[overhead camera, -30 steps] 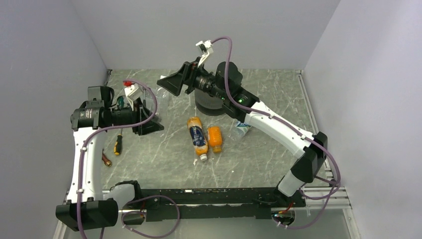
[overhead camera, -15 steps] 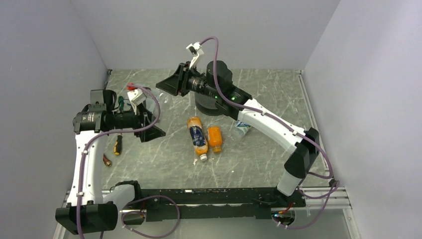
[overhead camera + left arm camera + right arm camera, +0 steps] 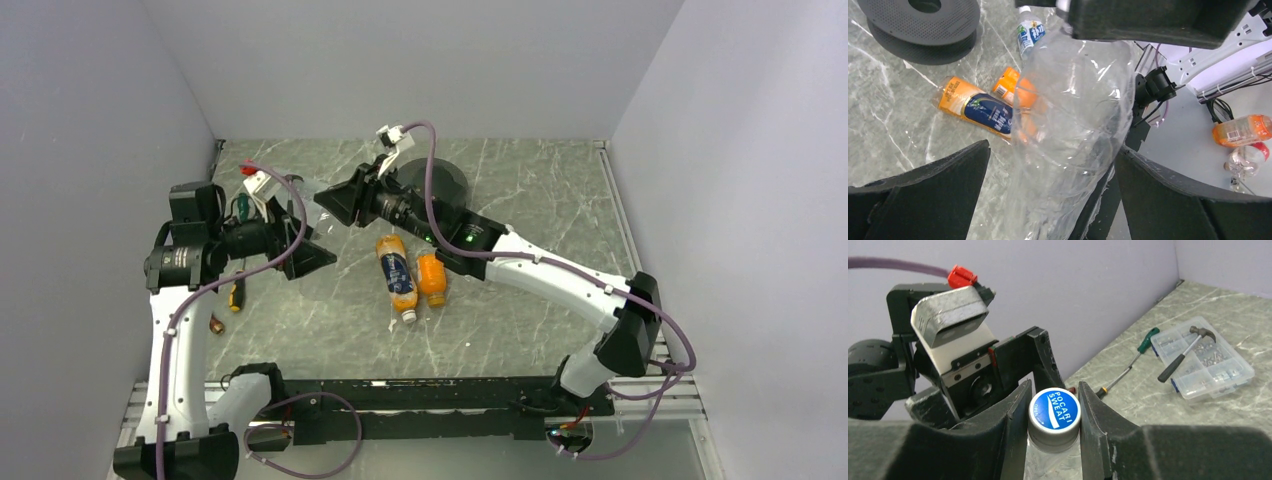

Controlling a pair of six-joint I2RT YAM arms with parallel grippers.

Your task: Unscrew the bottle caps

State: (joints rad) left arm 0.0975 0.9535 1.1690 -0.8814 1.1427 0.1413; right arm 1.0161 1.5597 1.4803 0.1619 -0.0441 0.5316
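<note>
Right gripper (image 3: 335, 203): fingers pressed in on the cap (image 3: 1054, 412) of the clear bottle (image 3: 1073, 125), one finger on each side. The cap has a blue printed top and a pale rim. It sits on the bottle neck.

Left gripper (image 3: 305, 240): fingers spread wide, with the clear bottle's body between them. There is a clear gap between one finger and the bottle. The other finger is just beside the bottle wall, and I cannot tell if it touches.

The clear bottle is crumpled and held up off the table (image 3: 540, 200) at the left-centre. Its cap end is at the right gripper and its body runs down through the left gripper.

Below and to the right, two more bottles lie on their sides mid-table. One is a tall orange bottle (image 3: 397, 275) with a dark blue label and its white cap (image 3: 408, 317) pointing to the near side. A short orange bottle (image 3: 432, 278) lies just beside it on the right.

In the left wrist view, a small bottle with a blue label (image 3: 1030, 32) lies beyond the orange pair, near a black disc (image 3: 923, 22) with a hole in it.

At the far left sit a green-handled screwdriver (image 3: 1148, 335) and a clear parts box (image 3: 1215, 367) with a hammer (image 3: 1185, 352) resting on top. A yellow-and-black screwdriver (image 3: 235, 293) lies at the left edge, nearer the arm bases.
</note>
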